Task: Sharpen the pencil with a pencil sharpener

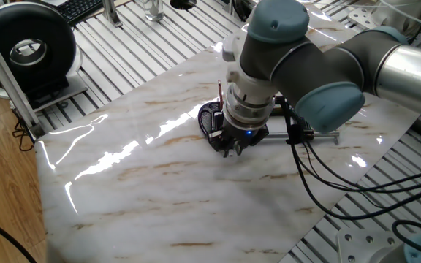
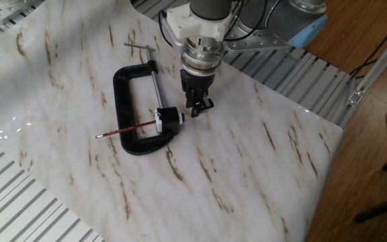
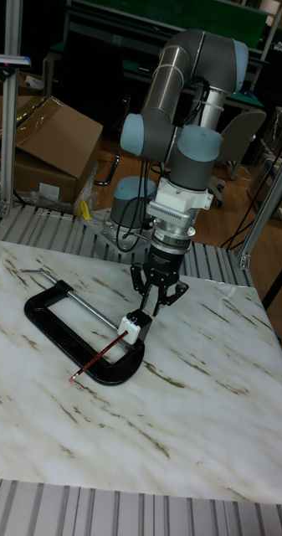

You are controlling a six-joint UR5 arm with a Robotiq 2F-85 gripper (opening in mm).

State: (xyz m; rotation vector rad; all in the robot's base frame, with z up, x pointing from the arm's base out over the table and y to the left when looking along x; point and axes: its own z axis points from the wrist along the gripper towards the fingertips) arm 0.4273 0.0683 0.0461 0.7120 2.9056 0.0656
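Note:
The pencil (image 2: 125, 129), a thin dark-red stick, lies on the marble slab (image 2: 247, 175) across the lower arm of a black C-clamp (image 2: 119, 101). One end is pushed into the pencil sharpener (image 2: 169, 117), a small black block with a white end. The tall fixed view shows the same pencil (image 3: 99, 356) and sharpener (image 3: 135, 325). My gripper (image 2: 197, 110) hangs just right of the sharpener, pointing down. It is open and holds nothing. In the tall fixed view the gripper (image 3: 157, 301) is spread just above and behind the sharpener. In one fixed view the gripper (image 1: 232, 148) hides the sharpener.
The clamp's long silver screw rod (image 2: 154, 84) runs along the slab beside the gripper. Black cables (image 1: 327, 183) trail from the wrist over the slab's edge. A round black device (image 1: 28, 47) stands off the slab. A cardboard box (image 3: 48, 142) sits beyond the table.

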